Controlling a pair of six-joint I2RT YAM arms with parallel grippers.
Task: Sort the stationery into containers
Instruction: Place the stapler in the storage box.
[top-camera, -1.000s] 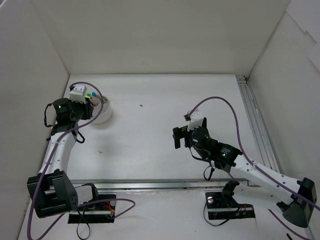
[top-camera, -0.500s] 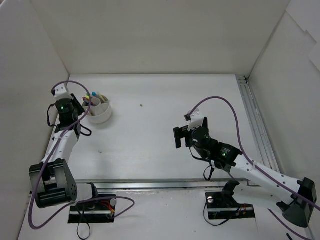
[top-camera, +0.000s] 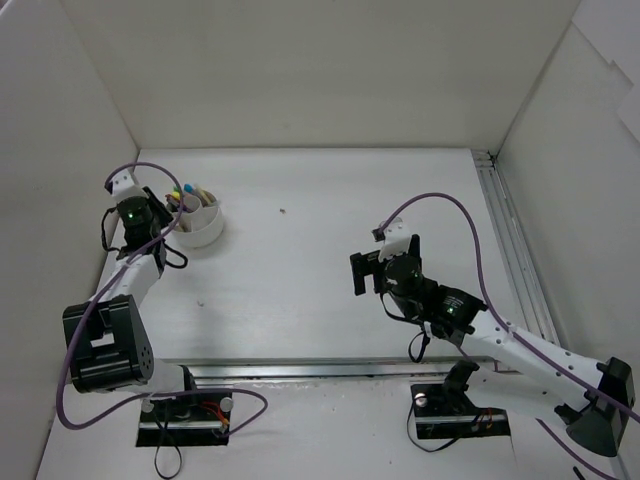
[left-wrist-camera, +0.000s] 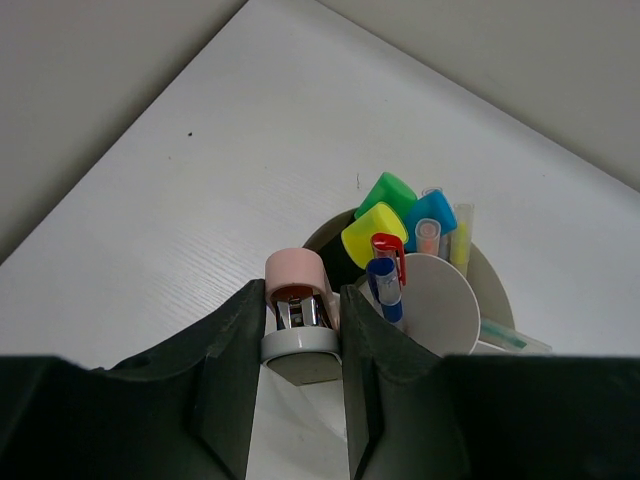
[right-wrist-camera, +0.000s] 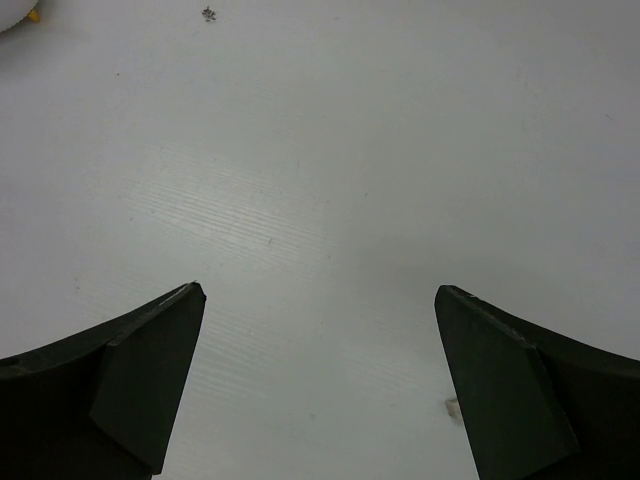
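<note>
Top external: white divided tub (top-camera: 203, 232) at the table's ten o'clock. Left gripper (top-camera: 163, 208) at its nine o'clock, right gripper (top-camera: 358, 272) well apart at four o'clock.
Left wrist only: left gripper clenched on pink-and-white stapler (left-wrist-camera: 297, 300) near tub's rim. Highlighters (left-wrist-camera: 372, 230) upright inside.
Right wrist: right gripper spread wide, grasping nothing.

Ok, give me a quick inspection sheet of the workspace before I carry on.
Surface: white table, no spill seen.
Job's things: white tub holds highlighters and pens; pink-and-white item not yet in it.
Clutter: dark speck; small white fragment.
Grippers: left gripper shut on pink-and-white item by the tub; right gripper open over table.
Cables: purple cables, one loop per side.
Surroundings: white walls; rail at right.
</note>
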